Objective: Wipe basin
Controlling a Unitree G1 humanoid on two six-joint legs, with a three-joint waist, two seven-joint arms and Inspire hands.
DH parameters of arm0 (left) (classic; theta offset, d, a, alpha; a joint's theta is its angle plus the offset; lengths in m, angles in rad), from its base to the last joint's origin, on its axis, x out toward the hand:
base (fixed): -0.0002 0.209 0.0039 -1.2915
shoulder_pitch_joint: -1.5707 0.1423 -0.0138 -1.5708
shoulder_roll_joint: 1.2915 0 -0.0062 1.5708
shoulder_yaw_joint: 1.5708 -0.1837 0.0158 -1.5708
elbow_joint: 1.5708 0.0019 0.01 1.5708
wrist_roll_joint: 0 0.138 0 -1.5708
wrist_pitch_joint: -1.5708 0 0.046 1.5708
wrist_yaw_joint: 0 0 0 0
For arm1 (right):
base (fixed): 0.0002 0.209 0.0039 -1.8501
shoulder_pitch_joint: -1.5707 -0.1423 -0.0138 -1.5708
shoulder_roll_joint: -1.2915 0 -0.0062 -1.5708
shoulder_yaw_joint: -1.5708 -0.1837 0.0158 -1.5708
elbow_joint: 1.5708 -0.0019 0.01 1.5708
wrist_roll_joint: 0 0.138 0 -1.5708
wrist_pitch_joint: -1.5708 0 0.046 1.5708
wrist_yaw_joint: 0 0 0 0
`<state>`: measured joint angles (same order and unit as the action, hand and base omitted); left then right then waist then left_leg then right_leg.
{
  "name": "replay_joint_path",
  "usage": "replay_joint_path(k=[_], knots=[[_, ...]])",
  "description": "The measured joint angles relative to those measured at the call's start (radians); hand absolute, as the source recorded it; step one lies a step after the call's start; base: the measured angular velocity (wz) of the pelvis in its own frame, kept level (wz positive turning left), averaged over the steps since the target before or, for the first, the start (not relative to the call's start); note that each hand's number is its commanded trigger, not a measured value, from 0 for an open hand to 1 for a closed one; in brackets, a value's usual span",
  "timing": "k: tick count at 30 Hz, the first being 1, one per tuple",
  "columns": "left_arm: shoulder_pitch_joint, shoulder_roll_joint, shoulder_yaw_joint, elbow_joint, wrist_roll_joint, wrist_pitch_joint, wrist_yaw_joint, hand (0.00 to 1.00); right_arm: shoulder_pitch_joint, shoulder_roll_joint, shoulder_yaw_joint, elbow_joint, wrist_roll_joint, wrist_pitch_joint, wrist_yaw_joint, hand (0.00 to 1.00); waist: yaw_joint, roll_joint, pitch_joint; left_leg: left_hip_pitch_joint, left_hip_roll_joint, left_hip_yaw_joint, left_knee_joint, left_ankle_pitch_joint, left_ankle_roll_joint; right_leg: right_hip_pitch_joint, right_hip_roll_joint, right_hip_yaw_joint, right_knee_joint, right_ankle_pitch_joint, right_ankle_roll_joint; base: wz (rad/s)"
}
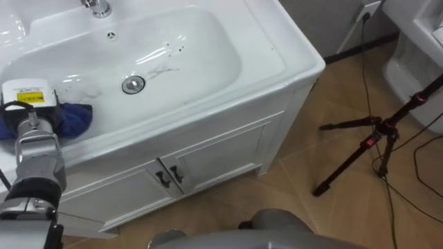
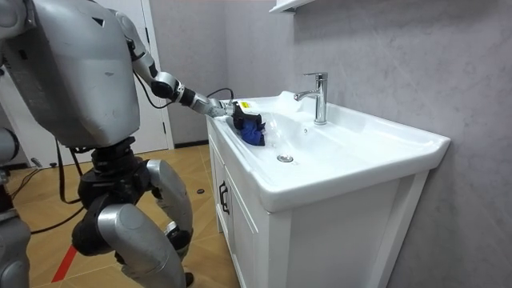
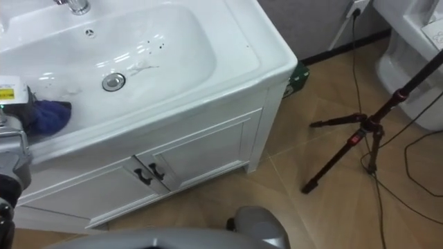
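Standing close at the white cabinet [image 1: 214, 155], facing the basin [image 1: 208, 62] set in the counter on top. Reaching with the left arm over the front edge and down into the bowl, at its left end as seen from the head. Holding the left hand [image 1: 26, 97] right on a bunched blue cloth [image 1: 75, 117], which lies against the sloping inner wall of the basin. Cannot tell whether open or closed on the cloth: underside hidden in the folds. To the right of the cloth, apart from it, a round metal drain [image 1: 133, 84] at the bottom of the bowl. Behind the bowl, on the back ledge, a chrome tap [image 2: 318, 96], upright. On the wooden floor [image 1: 304, 200], to the right of the cabinet, a black tripod [image 1: 370, 142] and some dark cables [image 1: 363, 76].
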<state>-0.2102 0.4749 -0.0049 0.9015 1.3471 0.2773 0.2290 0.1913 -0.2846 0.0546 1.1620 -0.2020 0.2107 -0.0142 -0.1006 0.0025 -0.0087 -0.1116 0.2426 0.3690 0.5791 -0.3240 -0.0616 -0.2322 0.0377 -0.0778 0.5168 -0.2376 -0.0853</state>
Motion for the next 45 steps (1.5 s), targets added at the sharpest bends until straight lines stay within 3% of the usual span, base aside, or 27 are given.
replay_joint_path(k=[1,6,12,15,16,18,19,20,21,23,25,26,31,35,38,42,45], knots=[[-0.001,0.0,0.0,-0.003,-0.003,0.0,0.0,1.0,0.005,0.0,0.002,0.0,0.0,-0.001,0.0,0.0,-0.001,-0.009,0.0053,0.009,0.0,0.0,0.0,0.001,-0.001,0.008,0.002,0.003,0.0,-0.002,-0.003,0.0],[0.006,-0.005,0.0,-0.001,-0.022,0.009,0.0,1.0,0.004,0.001,0.002,0.003,0.002,-0.011,0.004,0.0,-0.005,-0.01,0.0063,0.018,0.003,0.001,0.005,0.002,-0.003,0.02,0.003,0.005,-0.001,-0.007,-0.011,0.0],[-0.032,-0.038,-0.002,0.001,-0.086,0.031,-0.005,1.0,0.006,0.009,0.015,0.027,0.003,-0.014,0.004,0.0,-0.013,-0.012,0.0076,-0.031,0.006,-0.04,0.061,0.004,-0.006,0.02,-0.001,0.005,0.004,-0.013,-0.007,0.19],[-0.08,-0.062,-0.022,0.002,-0.132,0.031,-0.011,1.0,0.003,0.011,0.041,0.053,0.008,-0.023,0.006,0.0,-0.029,-0.019,0.0124,-0.105,0.003,-0.062,0.035,0.013,-0.021,0.018,0.002,0.024,0.014,-0.024,0.01,0.35],[-0.085,-0.074,-0.021,0.001,-0.139,0.031,-0.017,1.0,-0.008,0.012,0.042,0.071,0.007,-0.029,0.006,0.0,-0.026,-0.02,0.0128,-0.136,0.009,-0.064,0.047,0.028,-0.008,0.017,0.001,0.037,0.027,-0.034,0.025,-0.24],[-0.097,-0.089,-0.021,-0.005,-0.139,0.032,-0.033,1.0,-0.026,0.013,0.044,0.086,0.006,-0.046,0.007,0.0,-0.032,-0.02,0.0129,-0.185,0.019,-0.076,0.074,0.04,-0.012,-0.002,-0.003,0.053,0.051,-0.044,0.042,-0.25],[-0.121,-0.102,-0.023,-0.003,-0.146,0.037,-0.045,1.0,-0.03,0.019,0.053,0.088,0.009,-0.049,0.01,0.0,-0.039,-0.022,0.0121,-0.202,0.024,-0.067,0.096,0.032,0.007,-0.026,-0.006,0.056,0.069,-0.052,0.056,-0.11],[-0.134,-0.105,-0.027,-0.001,-0.163,0.039,-0.045,1.0,-0.03,0.024,0.06,0.088,0.012,-0.048,0.015,0.0,-0.04,-0.026,0.0123,-0.205,0.025,-0.06,0.104,0.026,0.017,-0.036,-0.01,0.047,0.079,-0.054,0.059,-0.2],[-0.153,-0.107,-0.036,0.003,-0.187,0.044,-0.045,1.0,-0.032,0.036,0.066,0.085,0.02,-0.044,0.026,0.0,-0.037,-0.034,0.0164,-0.209,0.026,-0.045,0.115,0.017,0.034,-0.049,-0.039,0.005,0.09,-0.053,0.06,-0.33],[-0.192,-0.11,-0.053,0.028,-0.253,0.05,-0.041,1.0,-0.029,0.043,0.079,0.08,0.035,-0.033,0.055,0.0,-0.044,-0.039,0.0168,-0.224,0.042,-0.033,0.138,-0.001,0.047,-0.05,-0.09,-0.1,0.086,-0.051,0.066,-0.31],[-0.242,-0.109,-0.058,0.063,-0.314,0.056,-0.04,1.0,-0.028,0.045,0.079,0.079,0.046,-0.016,0.063,0.0,-0.047,-0.039,0.0184,-0.243,0.06,-0.031,0.157,-0.007,0.047,-0.061,-0.102,-0.128,0.086,-0.046,0.069,-0.17],[-0.263,-0.107,-0.057,0.07,-0.346,0.067,-0.039,1.0,-0.028,0.044,0.078,0.078,0.056,-0.007,0.062,0.0,-0.059,-0.038,0.0267,-0.252,0.066,-0.028,0.166,-0.007,0.049,-0.07,-0.106,-0.139,0.092,-0.045,0.068,-0.13],[-0.315,-0.095,-0.054,0.089,-0.516,0.091,-0.006,1.0,-0.044,0.052,0.083,0.079,0.081,0.009,0.06,0.0,-0.067,-0.031,0.0339,-0.292,0.102,0.009,0.185,-0.009,0.043,-0.143,-0.108,-0.147,0.125,-0.05,0.057,-0.26],[-0.342,-0.092,-0.049,0.114,-0.606,0.114,0.037,1.0,-0.043,0.052,0.123,0.076,0.115,0.025,0.057,0.0,-0.088,-0.031,0.0341,-0.306,0.114,0.011,0.186,-0.004,0.027,-0.17,-0.101,-0.145,0.145,-0.062,0.041,-0.05],[-0.384,-0.089,-0.049,0.135,-0.748,0.131,0.071,1.0,-0.042,0.053,0.163,0.076,0.162,0.051,0.053,0.0,-0.115,-0.026,0.0352,-0.332,0.146,0.01,0.199,0.002,0.01,-0.189,-0.076,-0.149,0.145,-0.066,0.028,-0.09],[-0.421,-0.097,-0.054,0.169,-0.853,0.136,0.089,1.0,-0.042,0.053,0.2,0.076,0.168,0.077,0.052,0.0,-0.159,-0.023,0.0376,-0.353,0.171,0.006,0.22,0.012,-0.001,-0.202,-0.051,-0.141,0.149,-0.07,0.016,-0.08],[-0.435,-0.094,-0.056,0.172,-0.878,0.147,0.103,1.0,-0.035,0.058,0.201,0.067,0.177,0.098,0.051,0.0,-0.183,-0.027,0.0419,-0.382,0.182,0.009,0.274,0.046,-0.003,-0.226,-0.047,-0.113,0.176,-0.08,0.017,0.0]])
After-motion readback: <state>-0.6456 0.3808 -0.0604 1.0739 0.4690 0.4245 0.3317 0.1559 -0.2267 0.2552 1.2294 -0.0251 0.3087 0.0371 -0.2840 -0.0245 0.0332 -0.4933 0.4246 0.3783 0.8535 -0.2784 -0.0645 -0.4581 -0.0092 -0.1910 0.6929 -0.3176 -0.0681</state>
